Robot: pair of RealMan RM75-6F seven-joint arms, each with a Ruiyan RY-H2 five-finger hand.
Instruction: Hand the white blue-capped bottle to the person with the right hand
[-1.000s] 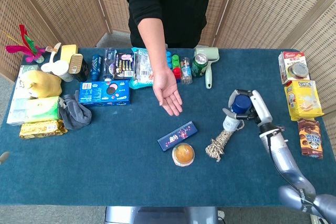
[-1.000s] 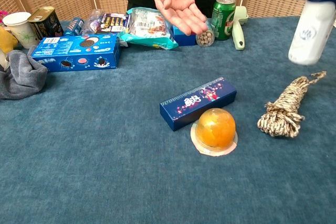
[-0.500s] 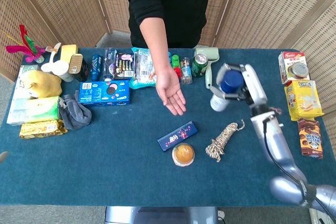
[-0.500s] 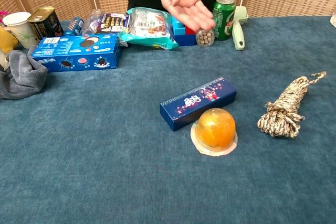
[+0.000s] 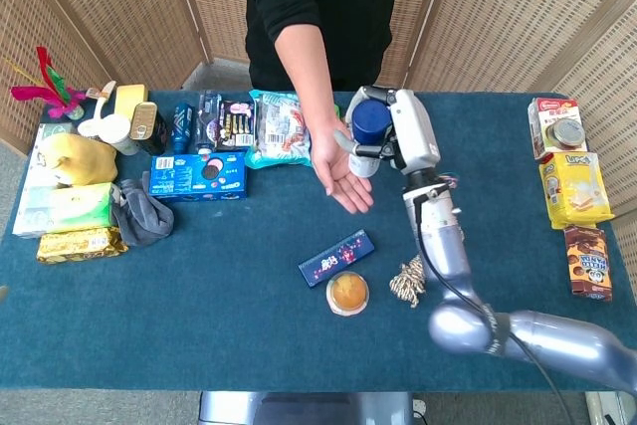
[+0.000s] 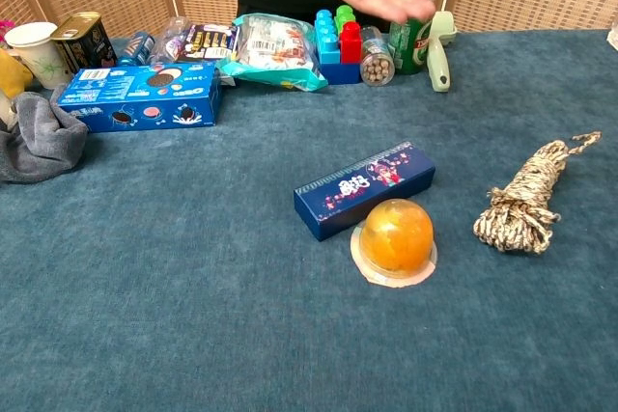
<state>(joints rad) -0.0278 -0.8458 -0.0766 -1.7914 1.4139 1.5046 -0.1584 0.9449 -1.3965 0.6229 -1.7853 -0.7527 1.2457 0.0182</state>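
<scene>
Fingers (image 5: 396, 133) carried bottle (image 5: 367, 134) to person's palm (image 5: 343, 172).

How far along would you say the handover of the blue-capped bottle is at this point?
Done: the right hand grips the white blue-capped bottle, lifted clear of the table. In hand: the bottle sits right beside the person's open palm. Left: the person has not closed fingers on it, and the hand has not let go.

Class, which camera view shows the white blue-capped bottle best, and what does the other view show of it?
The head view: the white blue-capped bottle appears, held by the right robot hand beside the person's hand. The chest view shows none of the bottle, only the person's hand.
</scene>
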